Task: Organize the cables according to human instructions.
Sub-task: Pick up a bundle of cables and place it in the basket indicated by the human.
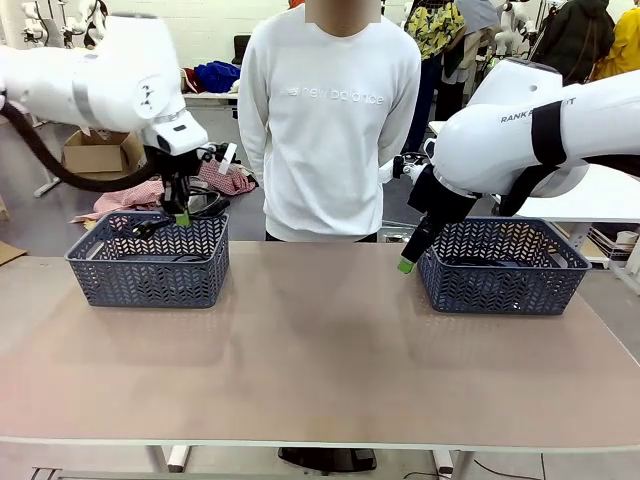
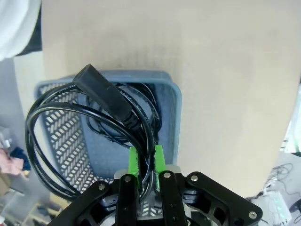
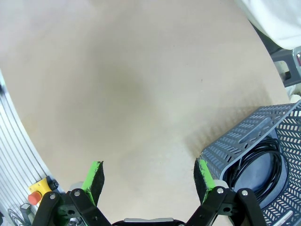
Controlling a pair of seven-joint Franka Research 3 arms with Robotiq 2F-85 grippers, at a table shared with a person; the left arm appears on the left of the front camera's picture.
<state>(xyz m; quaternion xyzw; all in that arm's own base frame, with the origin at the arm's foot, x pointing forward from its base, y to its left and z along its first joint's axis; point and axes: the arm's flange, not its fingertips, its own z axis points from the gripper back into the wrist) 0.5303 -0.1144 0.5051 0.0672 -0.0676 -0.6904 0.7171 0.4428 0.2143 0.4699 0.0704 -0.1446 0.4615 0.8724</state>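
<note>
Left gripper (image 2: 146, 162) pinches a cable (image 2: 70, 141) over the left basket (image 1: 148, 262), seemingly ready to release; right gripper (image 3: 149, 176) hangs open.

The coiled cable (image 2: 89, 136) pinched in the left gripper (image 2: 146, 162) is covering only part of the left basket (image 2: 171, 113) floor below it. The right basket (image 3: 244, 141) is running off the right wrist picture's edge, its cable (image 3: 263, 165) still in view. The person's (image 1: 330, 120) hands are staying hidden behind their back.
</note>
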